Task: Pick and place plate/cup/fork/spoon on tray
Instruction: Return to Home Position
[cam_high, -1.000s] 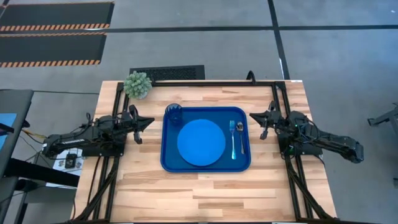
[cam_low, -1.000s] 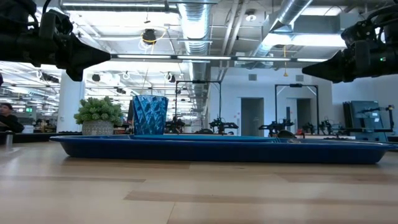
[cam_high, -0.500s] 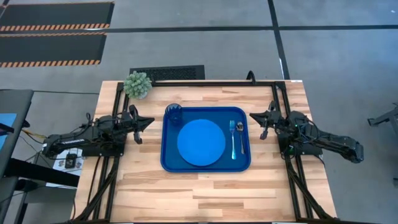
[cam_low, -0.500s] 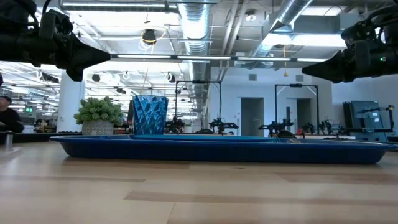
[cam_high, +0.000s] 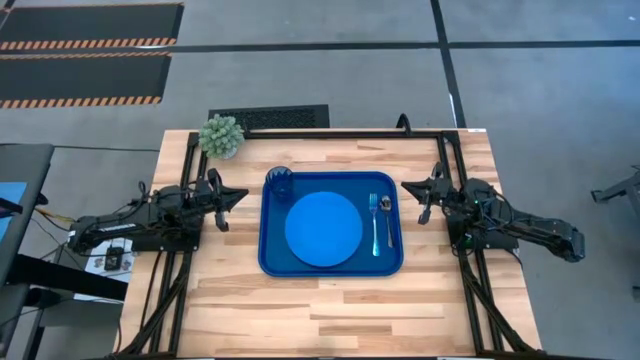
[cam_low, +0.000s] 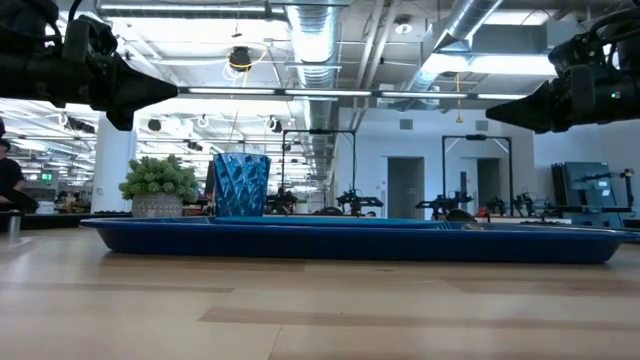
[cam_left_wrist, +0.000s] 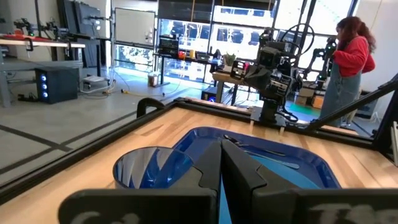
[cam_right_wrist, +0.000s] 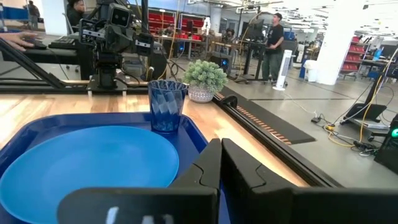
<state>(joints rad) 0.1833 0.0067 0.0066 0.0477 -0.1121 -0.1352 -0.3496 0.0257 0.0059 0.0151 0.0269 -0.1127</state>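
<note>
Tray (cam_high: 330, 272) sat mid-table w/ everything on it: plate (cam_high: 323, 229) centred, cup (cam_high: 280, 183) in its far-left corner, fork (cam_high: 375, 225) & spoon (cam_high: 387, 220) side by side along the right edge, so the task looked done. Left gripper (cam_high: 238, 194) hung just left of the tray, right gripper (cam_high: 408, 186) just right. Both had fingers pressed together, holding nothing, prob. parked clear since nothing was left to pick.

The left arm (cam_high: 140, 222) and right arm (cam_high: 510, 222) are black, angular, cabled.
</note>
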